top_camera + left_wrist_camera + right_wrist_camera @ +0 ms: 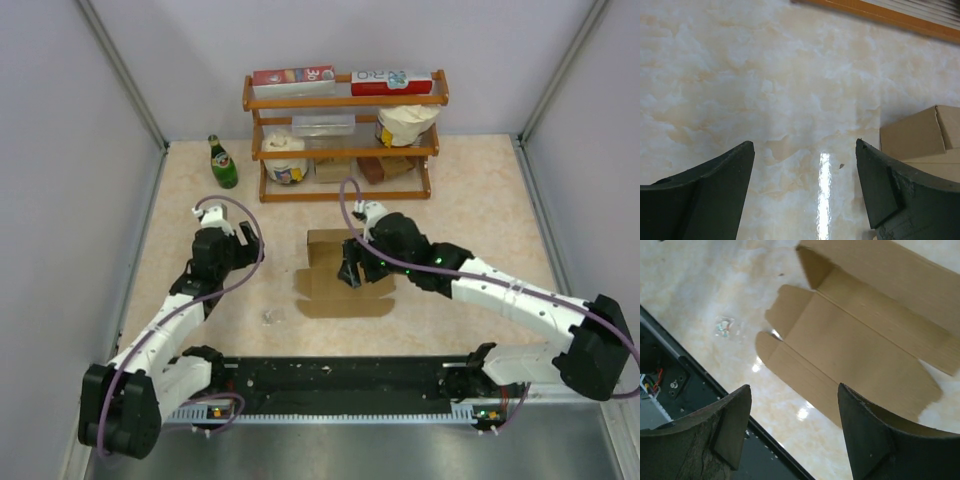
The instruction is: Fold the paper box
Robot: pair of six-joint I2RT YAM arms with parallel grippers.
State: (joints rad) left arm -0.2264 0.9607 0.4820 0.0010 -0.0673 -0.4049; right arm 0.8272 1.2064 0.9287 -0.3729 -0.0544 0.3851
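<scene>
The paper box (335,280) is a kraft-brown die-cut sheet lying mostly flat in the table's middle, its far panel raised a little. It also shows in the right wrist view (855,345) and at the right edge of the left wrist view (920,137). My right gripper (352,272) is open and empty, hovering over the sheet's right part; in its wrist view (795,390) the sheet lies just beyond the fingertips. My left gripper (240,240) is open and empty, left of the sheet, over bare table (805,145).
A wooden shelf (345,150) stands at the back with red-and-white cartons (293,77), a clear tub, paper rolls and brown blocks. A green bottle (221,163) stands left of it. A small clear scrap (271,316) lies near the front rail (330,380).
</scene>
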